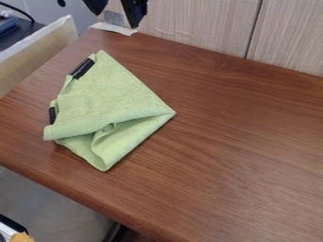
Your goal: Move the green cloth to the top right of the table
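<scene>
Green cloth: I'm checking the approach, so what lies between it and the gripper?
In the camera view, between gripper and cloth: a pale strip, then bare table.

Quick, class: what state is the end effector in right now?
End effector: open, fingers apart at the view's top edge, nothing between them.

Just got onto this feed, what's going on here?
Nothing is being handled right now. The black gripper is at the top edge of the view, its jaws apart and away from the green cloth. The cloth lies partly folded on the left of the brown table, not yet at the top right.
</scene>
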Controlling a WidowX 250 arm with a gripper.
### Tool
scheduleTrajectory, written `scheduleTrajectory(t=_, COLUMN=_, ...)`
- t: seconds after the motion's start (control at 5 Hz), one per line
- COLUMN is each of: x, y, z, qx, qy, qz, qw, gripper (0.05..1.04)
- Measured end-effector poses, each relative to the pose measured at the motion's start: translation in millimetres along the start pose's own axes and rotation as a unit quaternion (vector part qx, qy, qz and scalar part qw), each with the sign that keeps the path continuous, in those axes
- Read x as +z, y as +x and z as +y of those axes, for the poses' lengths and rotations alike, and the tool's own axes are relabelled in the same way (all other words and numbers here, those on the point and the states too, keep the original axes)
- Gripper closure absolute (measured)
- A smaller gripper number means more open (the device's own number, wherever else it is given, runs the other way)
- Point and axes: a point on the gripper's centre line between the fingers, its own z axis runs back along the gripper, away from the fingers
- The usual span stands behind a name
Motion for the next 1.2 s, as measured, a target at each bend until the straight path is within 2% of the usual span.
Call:
scheduleTrajectory(t=0.2, x=-8, y=-4, z=-1, qx=0.002, qy=-0.005, qz=0.012, qw=0.9999, gripper=0.083)
scheduleTrajectory(t=0.4, x=-27, y=-26, z=6, qx=0.016, qy=-0.007, qz=0.029, qw=0.9994, gripper=0.083)
scheduleTrajectory(t=0.6, x=-35, y=-37, z=13, qx=0.051, qy=-0.004, qz=0.027, qw=0.9983, gripper=0.083)
scheduleTrajectory(t=0.8, x=-48, y=-53, z=16, qx=0.072, qy=0.001, qz=0.048, qw=0.9963, gripper=0.083)
scheduleTrajectory(t=1.0, x=-66, y=-68, z=17, qx=0.076, qy=0.002, qz=0.095, qw=0.9926, gripper=0.083)
scheduleTrajectory(t=1.2, x=-72, y=-78, z=17, qx=0.076, qy=0.006, qz=0.124, qw=0.9894, gripper=0.083)
